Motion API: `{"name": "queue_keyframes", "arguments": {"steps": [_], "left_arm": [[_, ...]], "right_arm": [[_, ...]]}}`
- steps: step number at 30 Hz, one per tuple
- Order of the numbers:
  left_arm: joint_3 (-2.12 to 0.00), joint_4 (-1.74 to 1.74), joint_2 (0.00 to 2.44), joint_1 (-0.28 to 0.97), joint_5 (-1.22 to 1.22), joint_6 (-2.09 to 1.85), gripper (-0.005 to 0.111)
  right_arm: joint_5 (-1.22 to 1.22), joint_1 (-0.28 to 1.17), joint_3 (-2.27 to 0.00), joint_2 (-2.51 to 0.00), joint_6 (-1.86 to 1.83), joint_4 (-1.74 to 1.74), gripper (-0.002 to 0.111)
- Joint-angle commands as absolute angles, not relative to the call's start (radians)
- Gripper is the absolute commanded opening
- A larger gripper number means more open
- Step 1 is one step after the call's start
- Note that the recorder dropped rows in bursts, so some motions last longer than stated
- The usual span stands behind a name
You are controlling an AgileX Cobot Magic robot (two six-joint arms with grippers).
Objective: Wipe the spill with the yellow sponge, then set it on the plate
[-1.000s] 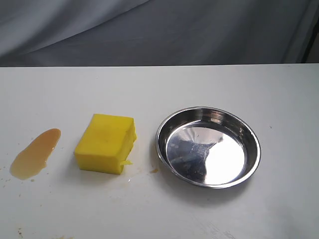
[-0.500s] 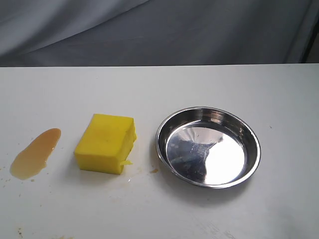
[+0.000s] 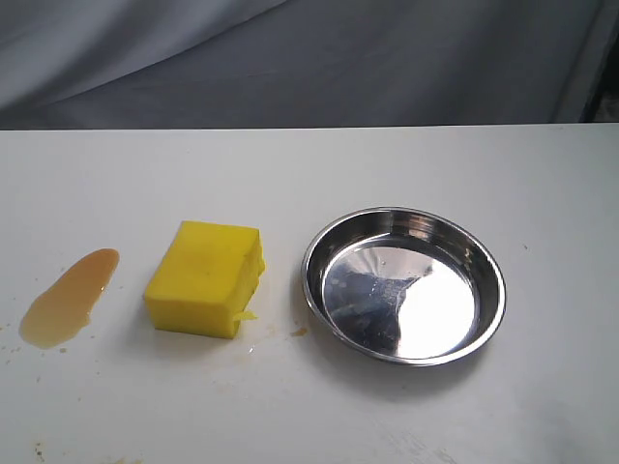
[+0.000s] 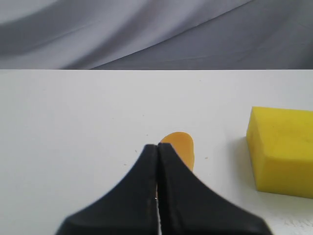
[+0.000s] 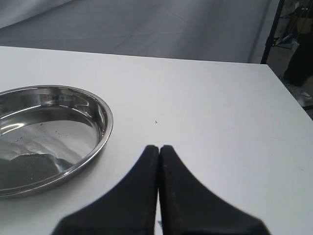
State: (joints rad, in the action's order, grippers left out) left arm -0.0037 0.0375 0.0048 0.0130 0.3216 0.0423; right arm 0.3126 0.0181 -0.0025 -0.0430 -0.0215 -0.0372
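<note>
The amber spill [image 3: 68, 298] lies on the white table at the left of the exterior view. Right of it sits the yellow sponge [image 3: 205, 277], and further right the steel plate [image 3: 324, 242]. Neither arm shows in the exterior view. In the left wrist view my left gripper [image 4: 158, 146] is shut and empty, its tips in front of the spill [image 4: 180, 145], with the sponge [image 4: 281, 149] off to the side. My right gripper [image 5: 159, 147] is shut and empty, standing beside the plate [image 5: 102, 115].
Small yellow crumbs and brownish specks [image 3: 298, 331] lie between sponge and plate. A grey cloth backdrop [image 3: 309, 58] hangs behind the table's far edge. A dark frame [image 5: 274, 27] stands past the table's right side.
</note>
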Motion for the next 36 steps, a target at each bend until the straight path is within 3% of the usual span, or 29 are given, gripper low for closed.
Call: {"name": "queue_keyframes", "arguments": {"steps": [1, 7, 31, 36], "left_arm": [[0.000, 0.040, 0.000, 0.010, 0.310, 0.044, 0.000], [0.000, 0.129, 0.000, 0.010, 0.253, 0.015, 0.000], [0.000, 0.114, 0.000, 0.010, -0.694, 0.255, 0.000], [-0.067, 0.103, 0.002, 0.010, -0.675, 0.269, 0.000]], "right_arm": [[0.309, 0.011, 0.000, -0.039, -0.018, -0.033, 0.000], [0.309, 0.011, 0.000, -0.039, -0.018, -0.033, 0.000], [0.309, 0.011, 0.000, -0.039, -0.018, -0.033, 0.000], [0.309, 0.011, 0.000, -0.039, -0.018, -0.033, 0.000]]}}
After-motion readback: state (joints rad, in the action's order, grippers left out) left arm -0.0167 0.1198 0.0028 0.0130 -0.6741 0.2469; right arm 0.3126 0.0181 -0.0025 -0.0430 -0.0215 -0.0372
